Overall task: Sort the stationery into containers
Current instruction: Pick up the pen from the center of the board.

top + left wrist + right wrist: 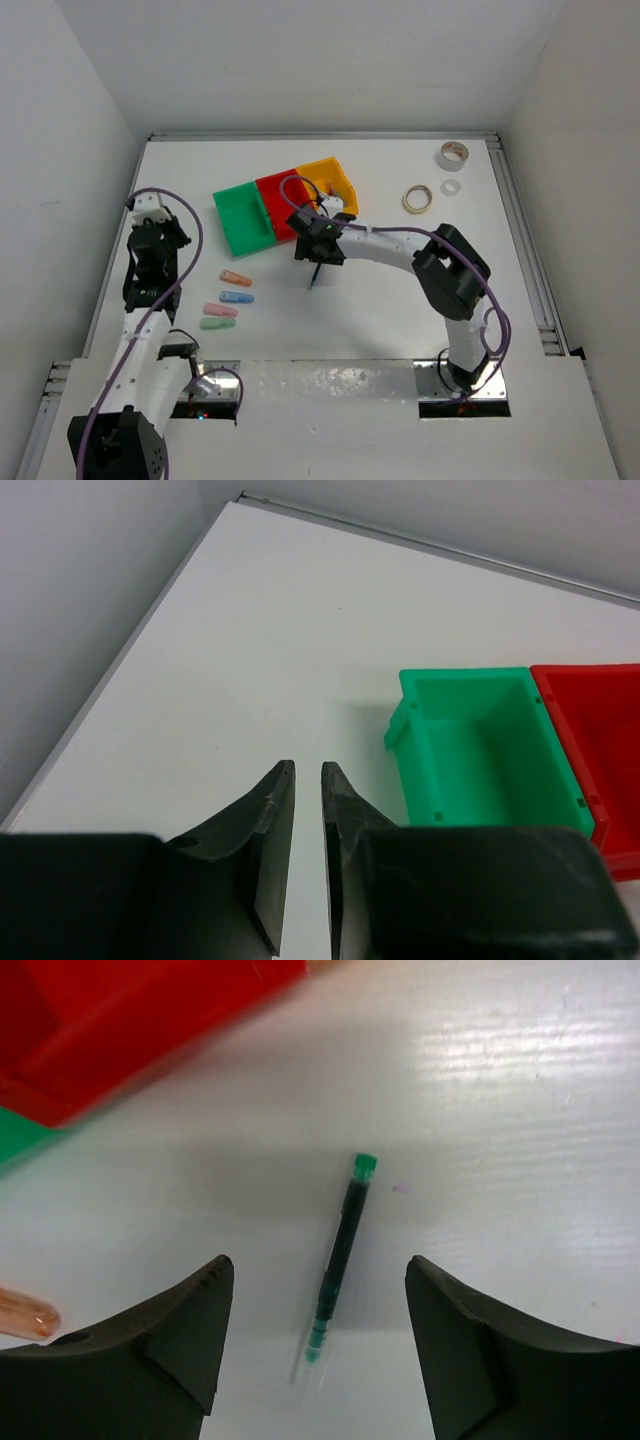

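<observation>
The table (380, 310) is white. The green bin (243, 222) sits left, the red bin (275, 200) in the middle and the yellow-orange bin (328, 178) right. Near-left lie the orange piece (235, 277), blue piece (237, 297), pink piece (220, 310) and green piece (217, 323). Far right are the grey roll (442, 158), white roll (444, 187) and tan roll (406, 199). The pen (340, 1255) is dark with green ends. The left gripper (307, 775) and right gripper (318, 1260) are black.

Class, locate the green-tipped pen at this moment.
In the right wrist view the pen lies flat under the open right gripper, between its fingers, near the red bin.
</observation>
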Action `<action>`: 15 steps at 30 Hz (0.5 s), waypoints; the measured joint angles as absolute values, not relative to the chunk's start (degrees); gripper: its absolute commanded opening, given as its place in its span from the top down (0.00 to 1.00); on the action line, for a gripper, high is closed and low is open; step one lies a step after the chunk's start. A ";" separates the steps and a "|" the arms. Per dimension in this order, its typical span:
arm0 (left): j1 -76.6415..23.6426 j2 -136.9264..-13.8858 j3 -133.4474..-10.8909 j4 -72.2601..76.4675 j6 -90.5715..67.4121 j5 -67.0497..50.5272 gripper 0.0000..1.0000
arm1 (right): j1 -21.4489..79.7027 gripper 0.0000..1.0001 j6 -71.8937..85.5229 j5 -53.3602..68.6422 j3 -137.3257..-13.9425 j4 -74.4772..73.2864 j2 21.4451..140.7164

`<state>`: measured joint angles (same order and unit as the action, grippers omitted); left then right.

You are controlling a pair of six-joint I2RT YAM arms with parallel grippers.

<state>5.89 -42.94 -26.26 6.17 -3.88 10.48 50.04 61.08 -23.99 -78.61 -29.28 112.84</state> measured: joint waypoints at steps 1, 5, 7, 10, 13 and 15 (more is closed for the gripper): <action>5.54 -42.50 -26.22 6.04 -3.88 10.76 0.85 | 50.24 0.39 61.91 -23.75 -78.30 -29.45 112.95; 4.82 -39.90 -25.87 5.48 -3.88 11.79 0.84 | 50.92 0.49 63.00 -22.76 -75.66 -27.81 113.10; 4.21 -38.65 -25.82 4.60 -3.84 12.71 0.84 | 51.48 0.51 63.18 -22.48 -74.91 -27.83 114.21; 2.85 -37.21 -25.80 3.36 -3.42 14.17 0.84 | 51.96 0.53 63.66 -22.87 -74.59 -27.90 116.01; 1.78 -36.36 -25.80 2.92 -3.25 15.57 0.83 | 52.34 0.71 63.61 -23.53 -74.26 -27.88 116.01; 1.50 -36.01 -25.80 2.59 -3.25 16.29 0.83 | 52.36 0.92 63.51 -24.29 -73.84 -28.12 115.90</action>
